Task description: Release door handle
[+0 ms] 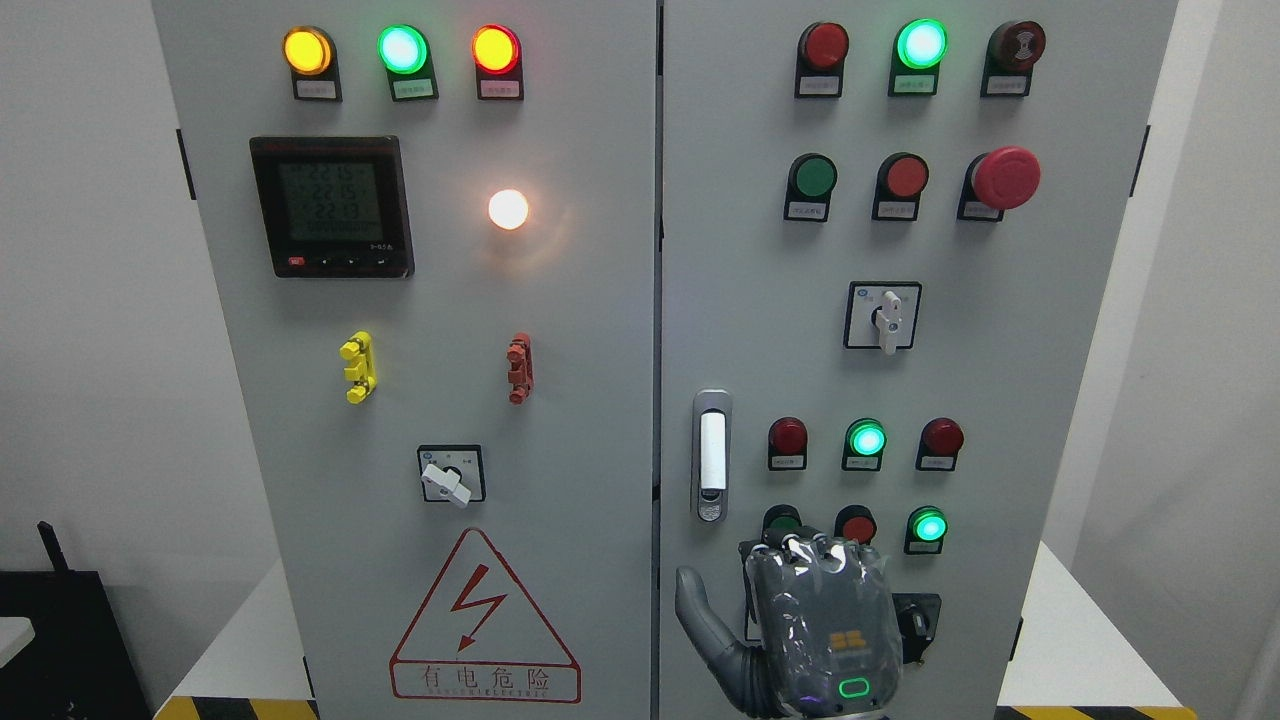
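One hand (815, 620), right by arm entry, below door handle (711, 455), apart from it; fingers curled, holding nothing. Best withdrawn straight back, clear of buttons (856, 523) beside knuckles.

Counting around the right hand (815, 625): one door handle (711, 455) above-left, one warning triangle (484, 620) left, two rotary selector switches (451, 475) (883, 316) above, one digital meter (332, 206), one emergency stop button (1003, 179), four lit green lamps (866, 439).

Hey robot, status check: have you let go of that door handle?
Right hand below door handle, not touching. Handle free, door shut. Left hand out of view.
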`<state>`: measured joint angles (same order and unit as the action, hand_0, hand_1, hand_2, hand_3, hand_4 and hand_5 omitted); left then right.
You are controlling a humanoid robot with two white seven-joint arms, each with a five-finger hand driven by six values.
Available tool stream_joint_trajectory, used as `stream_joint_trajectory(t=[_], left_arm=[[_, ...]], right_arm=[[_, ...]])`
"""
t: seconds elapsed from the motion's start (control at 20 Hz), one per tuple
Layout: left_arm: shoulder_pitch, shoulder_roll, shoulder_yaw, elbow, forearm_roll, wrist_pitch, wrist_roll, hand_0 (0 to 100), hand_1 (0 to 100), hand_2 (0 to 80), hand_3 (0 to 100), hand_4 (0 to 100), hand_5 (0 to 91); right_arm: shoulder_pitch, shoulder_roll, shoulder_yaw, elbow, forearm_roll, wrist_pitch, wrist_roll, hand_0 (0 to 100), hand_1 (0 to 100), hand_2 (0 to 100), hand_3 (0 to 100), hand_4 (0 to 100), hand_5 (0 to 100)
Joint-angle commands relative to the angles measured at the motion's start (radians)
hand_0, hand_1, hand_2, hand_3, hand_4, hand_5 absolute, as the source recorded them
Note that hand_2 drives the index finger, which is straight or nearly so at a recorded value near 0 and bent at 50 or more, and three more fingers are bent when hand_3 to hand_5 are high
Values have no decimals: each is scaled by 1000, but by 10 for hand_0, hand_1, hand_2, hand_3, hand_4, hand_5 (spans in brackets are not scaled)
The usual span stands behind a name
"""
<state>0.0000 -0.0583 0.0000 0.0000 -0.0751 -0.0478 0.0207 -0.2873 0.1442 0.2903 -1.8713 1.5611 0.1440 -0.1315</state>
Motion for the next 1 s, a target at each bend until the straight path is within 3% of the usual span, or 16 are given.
stream_joint_trajectory(t=[0.0,0.95], left_arm=[[-2,0,2,9,0,0,-1,120,389,0,0,0,0],[-3,0,2,9,0,0,-1,120,389,0,0,0,0]], right_arm=[[-29,0,-3,37,-3,13,10,421,53,1000,1000,1000,969],[-111,2,-28,100,-24,14,41,409,46,1000,1000,1000,963]])
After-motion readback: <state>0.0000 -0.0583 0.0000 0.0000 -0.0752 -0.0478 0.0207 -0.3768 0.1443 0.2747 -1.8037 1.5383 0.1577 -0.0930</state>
